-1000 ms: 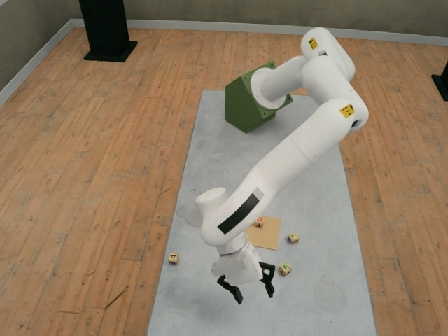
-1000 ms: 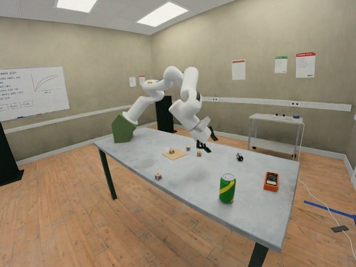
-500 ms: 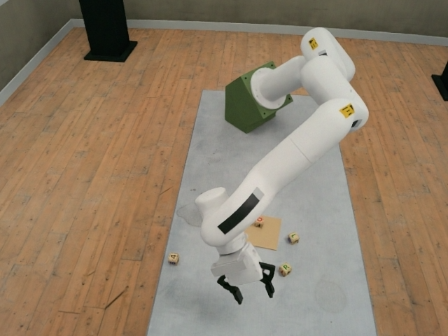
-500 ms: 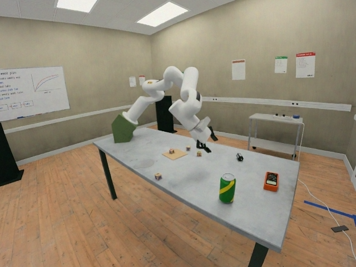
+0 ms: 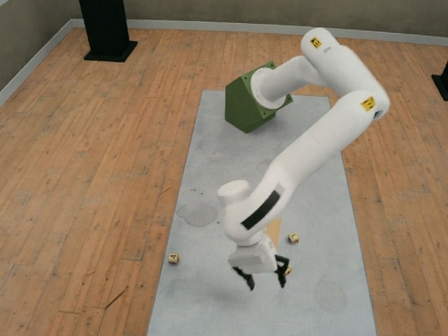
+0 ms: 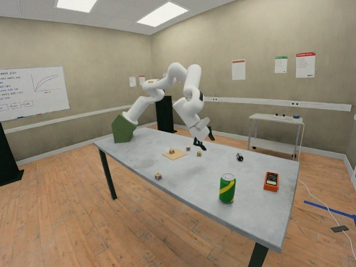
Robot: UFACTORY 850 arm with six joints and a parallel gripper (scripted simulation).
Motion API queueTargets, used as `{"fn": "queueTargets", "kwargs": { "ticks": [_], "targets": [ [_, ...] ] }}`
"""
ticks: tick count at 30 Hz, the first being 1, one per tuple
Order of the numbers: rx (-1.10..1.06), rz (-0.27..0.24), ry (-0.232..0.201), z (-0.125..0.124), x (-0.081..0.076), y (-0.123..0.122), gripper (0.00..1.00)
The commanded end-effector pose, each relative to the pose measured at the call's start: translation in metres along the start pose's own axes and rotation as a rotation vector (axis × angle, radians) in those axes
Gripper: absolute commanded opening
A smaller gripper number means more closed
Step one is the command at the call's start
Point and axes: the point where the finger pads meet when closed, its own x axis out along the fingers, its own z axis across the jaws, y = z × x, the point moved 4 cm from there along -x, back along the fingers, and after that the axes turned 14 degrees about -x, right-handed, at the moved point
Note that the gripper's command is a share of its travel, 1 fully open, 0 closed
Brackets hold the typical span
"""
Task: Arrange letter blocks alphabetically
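Observation:
The tan mat (image 6: pixel 174 154) lies mid-table; in the top view only a corner of it (image 5: pixel 274 230) shows behind the arm. One block (image 6: pixel 171 151) sits on the mat, hidden by the arm in the top view. A block with an L on top (image 5: pixel 293 237) (image 6: pixel 188 148) lies on the table just off the mat. Another lettered block (image 5: pixel 287 270) (image 6: pixel 198 153) lies beside my left finger, partly hidden. A fourth block (image 5: pixel 173 258) (image 6: pixel 157 176) sits near the table's left edge. My gripper (image 5: pixel 267 285) (image 6: pixel 204 139) is open and empty, hovering above the table.
A green and yellow can (image 6: pixel 227 188), an orange device (image 6: pixel 271 181) and a small black object (image 6: pixel 239 157) stand on the table's far end from the green robot base (image 5: pixel 253 97). A grey cart (image 6: pixel 274 132) stands by the wall.

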Motion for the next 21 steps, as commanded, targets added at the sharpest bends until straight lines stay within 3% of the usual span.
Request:
{"fn": "queueTargets", "kwargs": {
  "ticks": [1, 4, 6, 8, 9, 11, 12, 14, 15, 17, 21],
  "targets": [
    [0.061, -0.064, -0.083, -0.031, -0.004, -0.038, 1.00],
    [0.061, -0.064, -0.083, -0.031, -0.004, -0.038, 1.00],
    [0.107, -0.131, -0.145, -0.057, -0.011, -0.079, 1.00],
    [0.111, -0.136, -0.150, -0.059, -0.012, -0.083, 1.00],
    [0.129, -0.166, -0.177, -0.071, -0.017, -0.102, 1.00],
    [0.133, -0.173, -0.184, -0.074, -0.018, -0.107, 1.00],
    [0.151, -0.205, -0.215, -0.086, -0.024, -0.130, 1.00],
    [0.153, -0.209, -0.218, -0.088, -0.025, -0.132, 1.00],
    [0.170, -0.241, -0.249, -0.100, -0.033, -0.157, 1.00],
    [0.180, -0.263, -0.271, -0.109, -0.039, -0.174, 1.00],
    [0.185, -0.273, -0.281, -0.112, -0.042, -0.182, 1.00]
  ]
}}
